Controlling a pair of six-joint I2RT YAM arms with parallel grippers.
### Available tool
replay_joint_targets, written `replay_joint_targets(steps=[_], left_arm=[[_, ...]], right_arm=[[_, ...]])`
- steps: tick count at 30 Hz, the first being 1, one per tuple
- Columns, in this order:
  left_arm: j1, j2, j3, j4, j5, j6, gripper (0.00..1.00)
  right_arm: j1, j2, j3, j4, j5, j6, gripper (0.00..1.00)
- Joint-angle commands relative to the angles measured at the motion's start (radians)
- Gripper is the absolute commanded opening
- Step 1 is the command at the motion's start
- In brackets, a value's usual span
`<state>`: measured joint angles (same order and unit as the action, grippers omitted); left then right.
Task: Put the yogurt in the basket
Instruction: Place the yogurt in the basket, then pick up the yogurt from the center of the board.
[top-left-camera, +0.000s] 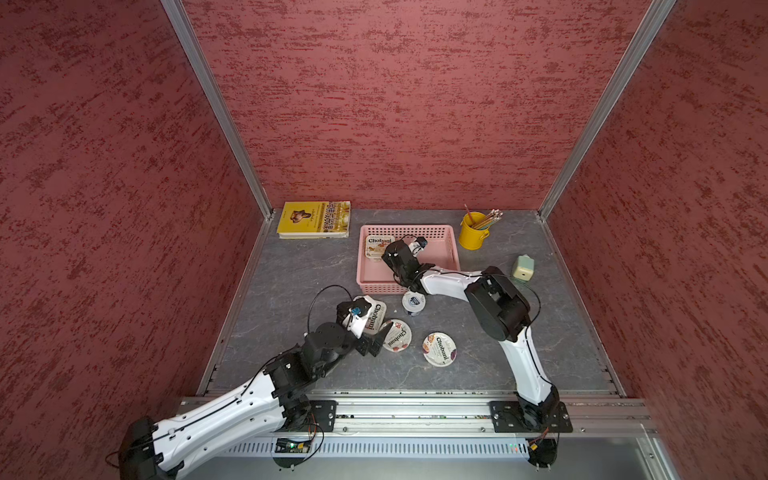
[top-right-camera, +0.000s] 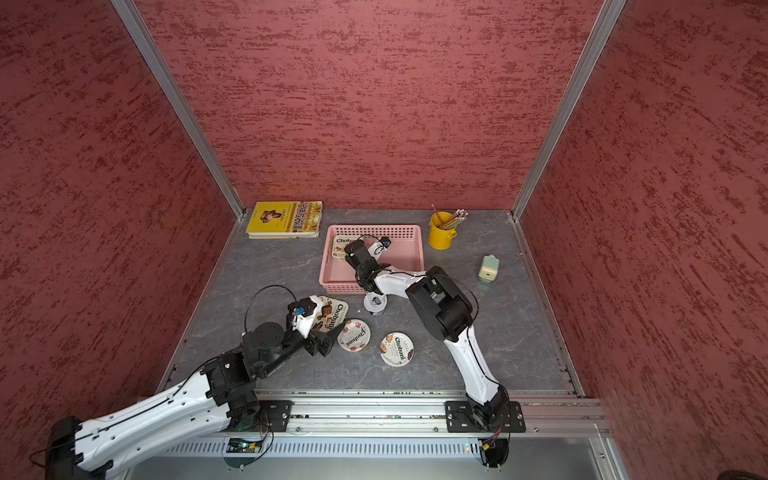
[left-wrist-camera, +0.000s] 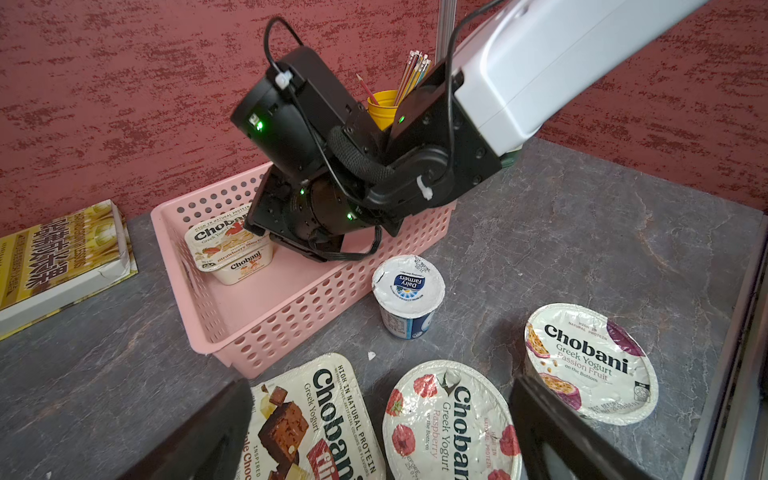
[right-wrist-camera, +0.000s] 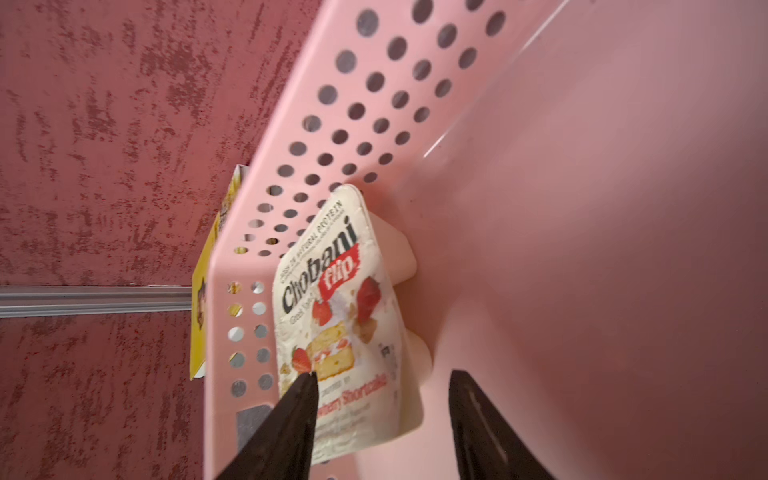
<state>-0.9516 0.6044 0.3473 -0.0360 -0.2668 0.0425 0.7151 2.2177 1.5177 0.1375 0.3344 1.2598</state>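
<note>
**A:** What can you read on the yogurt?

**B:** "Chobani Flip" on the Strawberry Shortcake cup (right-wrist-camera: 332, 316). It stands upright in the far left corner of the pink basket (right-wrist-camera: 374, 104). My right gripper (right-wrist-camera: 382, 374) is bent down over it, fingers apart, holding nothing.

**A:** And the others?

**B:** They are on the table (top-left-camera: 291, 270), near side of the basket: the small Dairy Farmers cup (left-wrist-camera: 409, 286), the Raspberry cup (left-wrist-camera: 449, 424), the Passion Fruit cup (left-wrist-camera: 590, 361) and the brownie cup (left-wrist-camera: 316, 419), all three "Chobani". My left gripper (left-wrist-camera: 380, 384) is well above brownie and Raspberry, fingers also apart.
</note>
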Motion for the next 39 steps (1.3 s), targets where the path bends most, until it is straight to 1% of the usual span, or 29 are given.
replay_joint_targets(steps=[1, 5, 10, 13, 18, 23, 26, 29, 31, 33, 35, 37, 38, 39], left_arm=[[0.005, 0.003, 0.002, -0.008, 0.009, 0.015, 1.00], [0.005, -0.006, 0.013, -0.014, 0.009, 0.015, 1.00], [0.004, -0.023, 0.030, -0.043, 0.010, 0.009, 1.00], [-0.001, -0.026, 0.036, -0.048, 0.020, 0.001, 1.00], [-0.025, -0.010, 0.052, -0.047, 0.038, -0.010, 1.00], [-0.063, 0.032, 0.075, -0.048, 0.029, -0.008, 1.00], [-0.085, 0.051, 0.089, -0.046, 0.023, -0.007, 1.00], [-0.110, 0.052, 0.096, -0.047, 0.017, -0.007, 1.00], [-0.120, 0.046, 0.097, -0.050, 0.013, -0.006, 1.00], [-0.129, 0.040, 0.098, -0.059, 0.010, -0.010, 1.00], [-0.136, 0.033, 0.097, -0.069, 0.002, -0.019, 1.00], [-0.144, 0.027, 0.096, -0.080, -0.008, -0.024, 1.00], [-0.147, 0.025, 0.097, -0.085, -0.014, -0.027, 1.00], [-0.151, 0.021, 0.098, -0.087, -0.021, -0.030, 1.00]], right_arm=[[-0.007, -0.110, -0.035, 0.010, -0.008, -0.028, 0.55], [-0.008, -0.215, -0.106, -0.011, -0.008, -0.064, 0.55], [-0.014, -0.387, -0.228, -0.057, -0.013, -0.159, 0.55], [-0.036, -0.484, -0.298, -0.106, -0.067, -0.216, 0.55], [-0.100, -0.643, -0.445, -0.190, -0.241, -0.295, 0.54], [-0.188, -0.793, -0.621, -0.192, -0.441, -0.364, 0.52], [-0.244, -0.852, -0.699, -0.202, -0.562, -0.401, 0.51], [-0.276, -0.884, -0.750, -0.218, -0.668, -0.456, 0.50], [-0.292, -0.880, -0.772, -0.208, -0.736, -0.487, 0.48], [-0.302, -0.855, -0.795, -0.145, -0.830, -0.509, 0.46], [-0.311, -0.810, -0.821, -0.028, -0.929, -0.497, 0.44], [-0.318, -0.767, -0.825, 0.050, -0.984, -0.475, 0.41], [-0.318, -0.716, -0.824, 0.077, -1.001, -0.464, 0.39], [-0.319, -0.696, -0.824, 0.101, -1.010, -0.457, 0.38]])
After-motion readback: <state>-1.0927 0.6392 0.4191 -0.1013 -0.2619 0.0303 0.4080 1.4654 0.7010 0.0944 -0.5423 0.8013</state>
